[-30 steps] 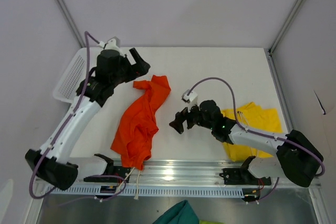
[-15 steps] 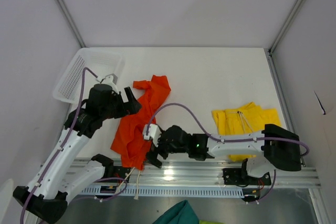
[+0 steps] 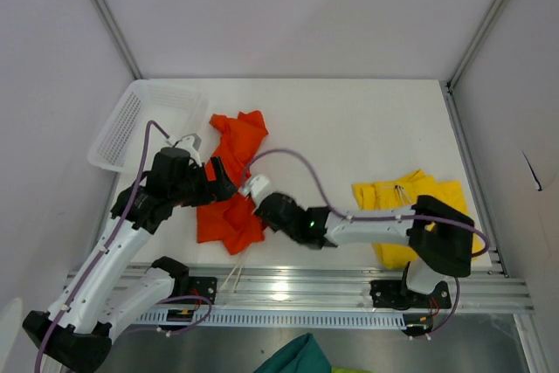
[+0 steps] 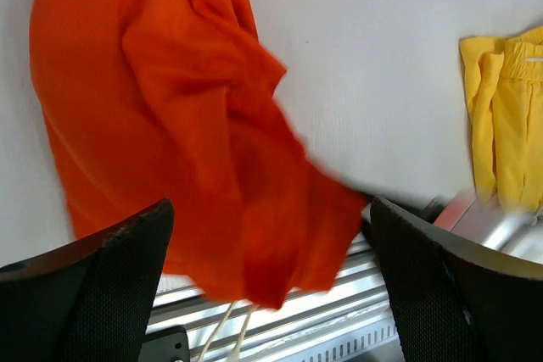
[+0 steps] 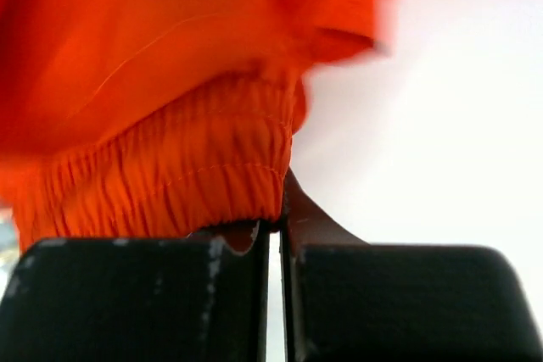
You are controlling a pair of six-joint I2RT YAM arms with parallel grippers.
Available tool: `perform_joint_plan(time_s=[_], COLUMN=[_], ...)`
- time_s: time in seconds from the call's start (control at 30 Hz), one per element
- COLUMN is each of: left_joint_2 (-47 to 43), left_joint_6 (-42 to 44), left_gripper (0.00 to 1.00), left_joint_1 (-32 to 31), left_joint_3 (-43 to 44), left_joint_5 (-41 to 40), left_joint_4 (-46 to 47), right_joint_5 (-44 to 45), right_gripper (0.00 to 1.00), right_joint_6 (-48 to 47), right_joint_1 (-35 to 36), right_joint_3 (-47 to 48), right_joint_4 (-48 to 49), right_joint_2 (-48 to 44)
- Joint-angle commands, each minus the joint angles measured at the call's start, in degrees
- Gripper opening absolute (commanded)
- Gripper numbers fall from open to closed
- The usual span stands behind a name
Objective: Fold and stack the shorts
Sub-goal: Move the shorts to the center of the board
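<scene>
The right tool (image 5: 273, 239) was clenched on the waistband of the orange shorts (image 5: 170, 167). The left tool (image 4: 271, 286) hung above them; released wide.

No text or label seems readable; the wrist views are blurred.

Bright orange-red shorts (image 3: 225, 216), yellow shorts (image 3: 389, 200), white lattice basket (image 3: 131, 120), plain white table (image 3: 349, 128), teal-green cloth (image 3: 297, 355).

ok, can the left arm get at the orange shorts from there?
Probably yes: the left fingers hang open right over the orange shorts, nothing between. The right fingers, shut on the waistband, sit off to one side.
</scene>
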Motion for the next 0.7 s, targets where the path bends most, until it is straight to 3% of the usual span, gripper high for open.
perform_joint_plan(time_s=[0.0,0.03,0.07,0.1,0.17,0.27,0.4,0.5,0.6,0.67], left_joint_2=[-0.9,-0.9,-0.9,-0.9,-1.0,-1.1,-1.3,-1.8,-2.4,-2.7], left_joint_6=[1.0,0.8,0.5,0.3,0.0,0.0,-0.9,-1.8,-2.4,-2.5], left_gripper=[0.99,0.99,0.99,0.99,0.99,0.99,0.99,0.99,0.99,0.99], left_joint_1=[0.3,0.3,0.3,0.3,0.3,0.3,0.3,0.1,-0.8,-1.3], left_joint_3=[-1.6,-1.9,-2.1,-3.2,-3.8,-4.9,-6.1,-7.5,-8.3,-8.5], left_joint_5=[1.7,2.1,2.5,2.7,3.5,3.1,4.4,5.6,5.2,4.5], left_joint_4=[3.0,3.5,3.8,4.3,5.6,6.3,7.9,9.4,10.3,10.4], right_joint_5=[5.2,3.1,-0.4,-2.6,-5.3,-11.6,-29.9,-34.7,-34.6,-40.0], right_gripper=[0.05,0.18,0.61,0.8,0.99,0.99,0.98,0.92,0.81,0.71], right_joint_6=[5.3,6.5,7.4,7.3,6.6,7.8,10.7,14.2,18.2,19.8], right_joint_1=[-15.4,-18.5,-20.8,-22.3,-23.3,-25.3,-30.4,-34.1,-38.7,-42.4], right_joint_3=[-0.3,0.1,0.1,-0.8,-4.6,-8.1,-13.4,-14.5,-15.7,-19.2], right_joint_4=[-6.4,-8.4,-9.9,-10.6,-9.7,-9.8,-8.8,-8.7,-8.9,-5.0], right_joint_2=[-11.1,-12.3,-13.6,-15.3,-21.6,-29.2,-33.9,-32.5,-30.4,-30.0])
